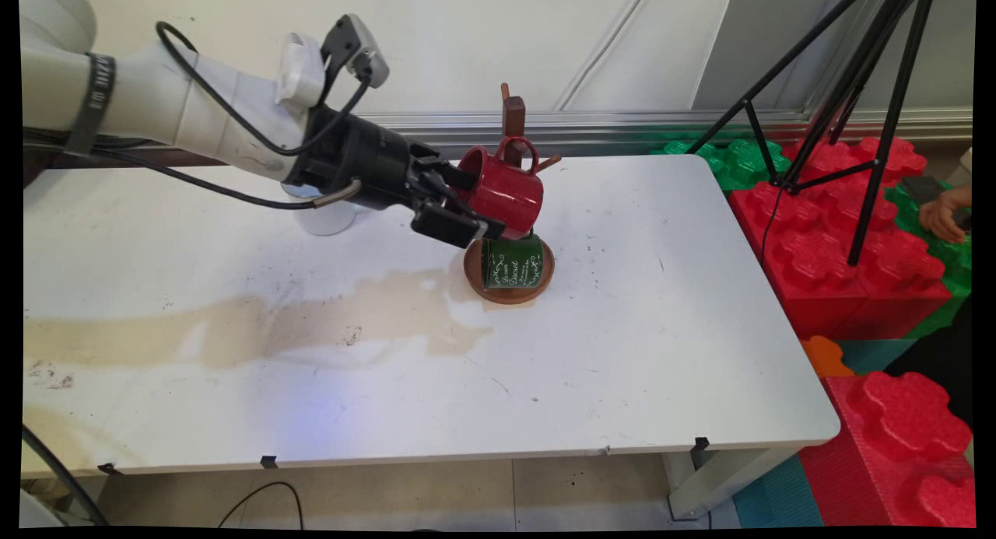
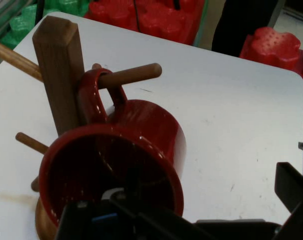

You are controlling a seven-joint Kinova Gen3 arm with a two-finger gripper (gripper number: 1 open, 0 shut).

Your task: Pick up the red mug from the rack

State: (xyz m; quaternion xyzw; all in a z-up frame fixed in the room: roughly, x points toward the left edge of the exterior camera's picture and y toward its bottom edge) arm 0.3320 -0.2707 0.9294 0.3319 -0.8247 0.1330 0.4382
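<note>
Hand view puts the gripper (image 2: 141, 210) at the bottom edge, one finger inside the red mug (image 2: 141, 150) and one outside, open around its rim. That mug's handle is looped over a wooden peg (image 2: 134, 74) of the mug tree's post (image 2: 59, 70). Main view, from the near side: the arm's brownish shadow (image 1: 311, 321) crosses the white table (image 1: 622, 352); farther back the green mug (image 1: 511, 263) hangs low over the tree's round base (image 1: 545, 278), with the red mug tilted just above it. Red and green foam blocks (image 1: 840, 251) lie beyond the table's right end.
</note>
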